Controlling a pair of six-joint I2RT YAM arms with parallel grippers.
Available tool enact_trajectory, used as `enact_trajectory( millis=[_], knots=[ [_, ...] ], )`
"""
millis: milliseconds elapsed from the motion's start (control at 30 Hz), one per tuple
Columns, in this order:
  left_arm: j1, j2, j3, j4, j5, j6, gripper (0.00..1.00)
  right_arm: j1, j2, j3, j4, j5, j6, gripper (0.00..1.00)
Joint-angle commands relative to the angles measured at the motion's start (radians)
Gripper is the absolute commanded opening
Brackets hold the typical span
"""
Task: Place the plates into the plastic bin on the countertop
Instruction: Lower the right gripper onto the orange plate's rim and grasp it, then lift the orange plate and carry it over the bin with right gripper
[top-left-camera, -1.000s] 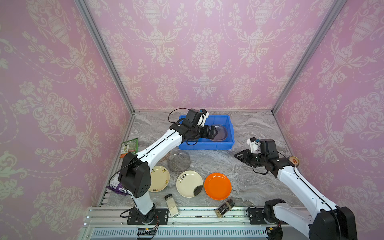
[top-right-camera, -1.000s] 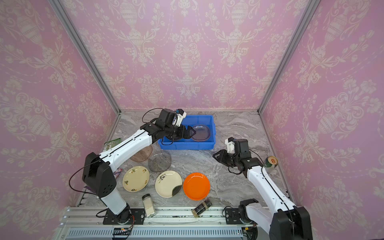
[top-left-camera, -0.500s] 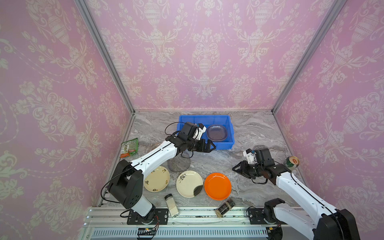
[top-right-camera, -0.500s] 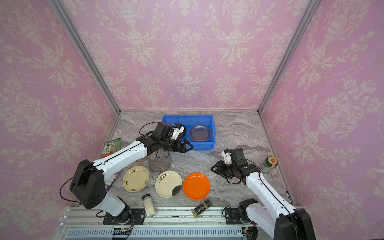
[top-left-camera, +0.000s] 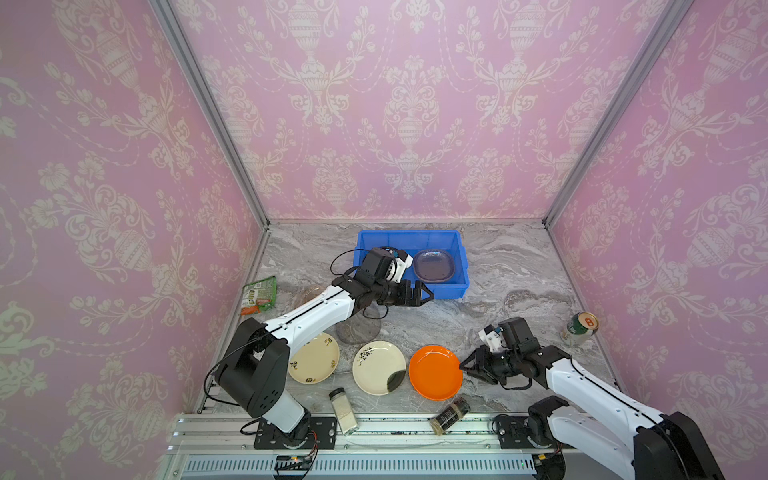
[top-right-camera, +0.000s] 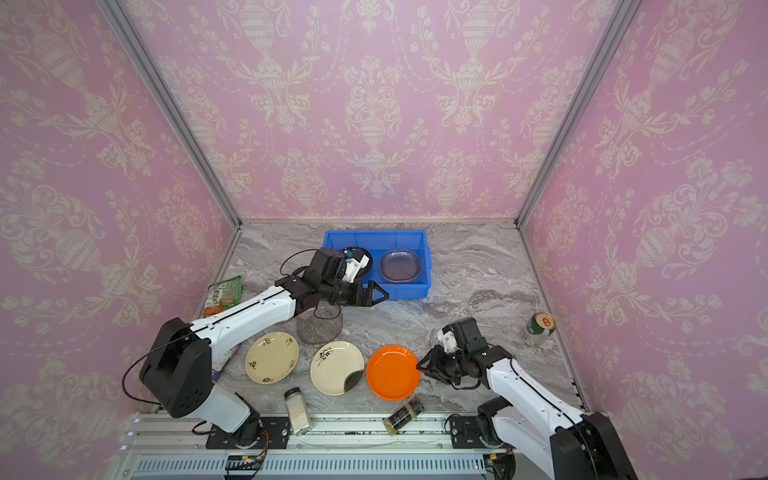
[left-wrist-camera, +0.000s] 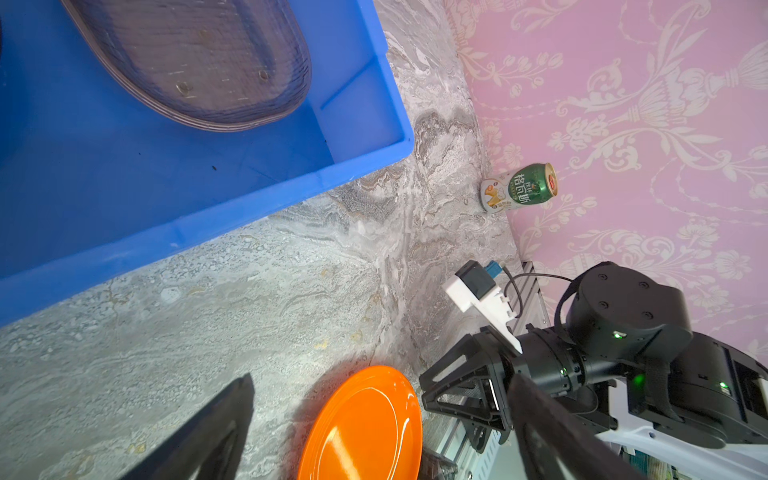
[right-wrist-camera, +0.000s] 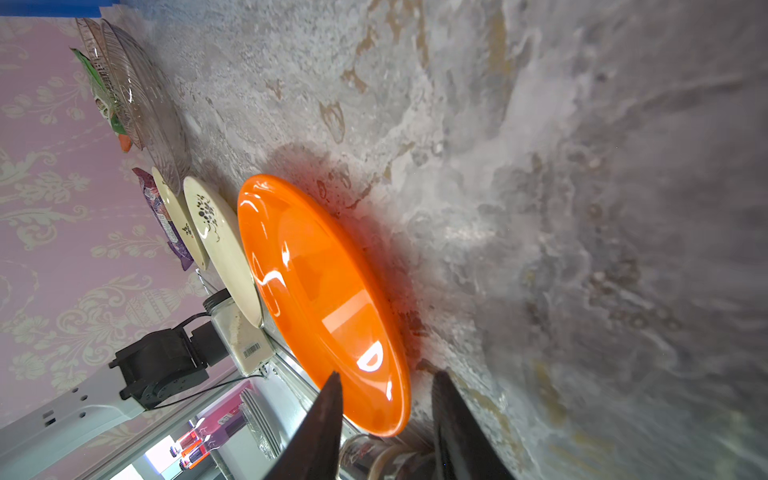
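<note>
The blue plastic bin (top-left-camera: 409, 243) sits on the desk (top-left-camera: 507, 266), by the middle of the back edge. A grey glass plate (top-left-camera: 434, 265) lies in its right half. A dark plate (top-right-camera: 365, 252) in its left half is mostly hidden by the left arm.

The left end effector (top-left-camera: 422, 293) hangs just in front of the bin's front wall. Its jaws are wide open and hold nothing.

Three plates lie in a row near the front edge: a cream plate with little marks (top-left-camera: 313, 358), a cream plate with a black patch (top-left-camera: 379, 365) and an orange plate (top-left-camera: 435, 372). A clear glass plate (top-left-camera: 358, 330) lies just behind the cream ones.

The right end effector (top-left-camera: 462, 368) is low, at the orange plate's right rim. Its jaws are partly open, with one tip over the plate and one past its rim.

A green can (top-left-camera: 579, 328) stands by the right edge.
</note>
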Motion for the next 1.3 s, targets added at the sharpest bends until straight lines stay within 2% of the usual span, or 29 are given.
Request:
enact_trajectory(
  millis=[0, 300, 400, 600, 667, 967, 1133, 1267],
  knots=[
    [-0.007, 0.005, -0.008, 0.037, 0.03, -0.024, 0.97, 0.007, 0.008, -0.029, 0.064, -0.029, 0.036, 0.36],
    [-0.007, 0.013, -0.029, 0.099, 0.027, -0.055, 0.97, 0.012, 0.069, -0.093, 0.228, -0.044, 0.066, 0.33],
    [-0.006, 0.019, -0.024, 0.108, 0.022, -0.058, 0.97, 0.018, 0.099, -0.102, 0.278, -0.039, 0.075, 0.27],
    [-0.004, 0.041, -0.012, 0.128, 0.014, -0.067, 0.96, 0.025, 0.162, -0.119, 0.341, -0.036, 0.07, 0.22],
    [-0.004, 0.047, -0.003, 0.121, 0.014, -0.064, 0.96, 0.025, 0.172, -0.125, 0.35, -0.034, 0.065, 0.16],
    [0.007, 0.076, 0.063, 0.091, 0.016, -0.041, 0.96, 0.025, 0.163, -0.103, 0.339, 0.0, 0.029, 0.0],
    [0.022, 0.086, 0.137, 0.061, 0.02, -0.015, 0.96, 0.023, 0.116, -0.047, 0.265, 0.017, -0.007, 0.0],
    [0.045, 0.067, 0.194, 0.025, -0.03, 0.011, 0.96, 0.023, 0.016, 0.06, 0.118, 0.084, -0.055, 0.0]
  ],
)
